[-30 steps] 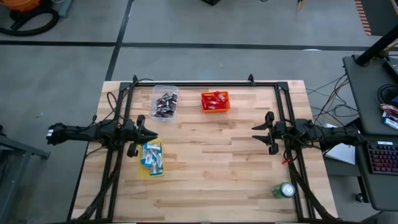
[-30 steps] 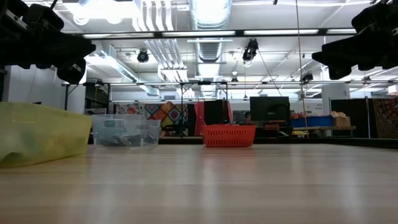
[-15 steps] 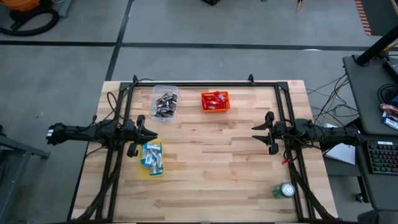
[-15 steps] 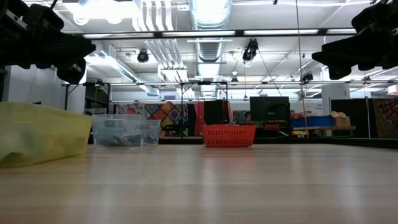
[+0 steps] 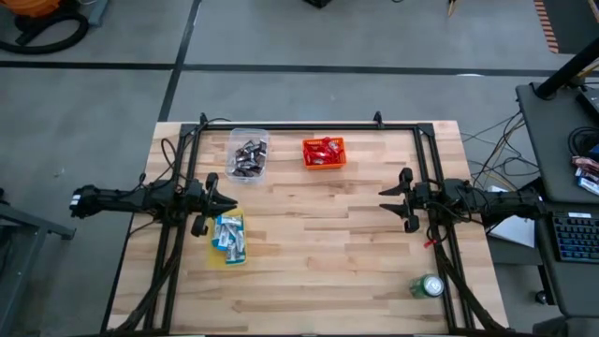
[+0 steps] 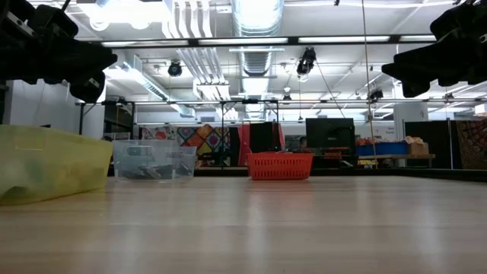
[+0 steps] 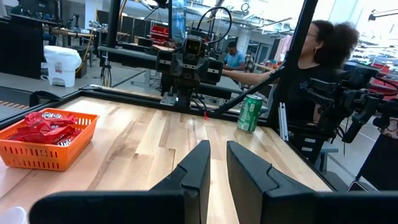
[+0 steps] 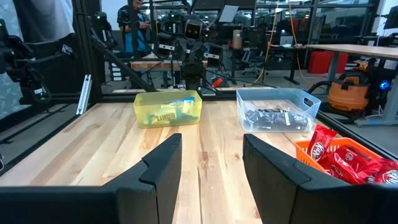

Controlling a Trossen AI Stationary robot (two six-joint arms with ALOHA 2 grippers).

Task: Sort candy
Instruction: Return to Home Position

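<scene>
Candy (image 5: 248,157) lies in three bins: rear-left bin (image 5: 248,132) and rear-centre bin (image 5: 324,168) side by side, front-left bin (image 5: 229,261) nearer. The drink can (image 5: 429,285) stands on the table (image 5: 318,243), front-right corner.

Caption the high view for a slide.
Candy sorted into clear bin, orange bin and yellow bin; left pincer and right pincer idle at table edges.

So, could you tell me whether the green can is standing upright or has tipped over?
Upright. The green can stands on its base in the left wrist view, and the high view shows its round top.
</scene>
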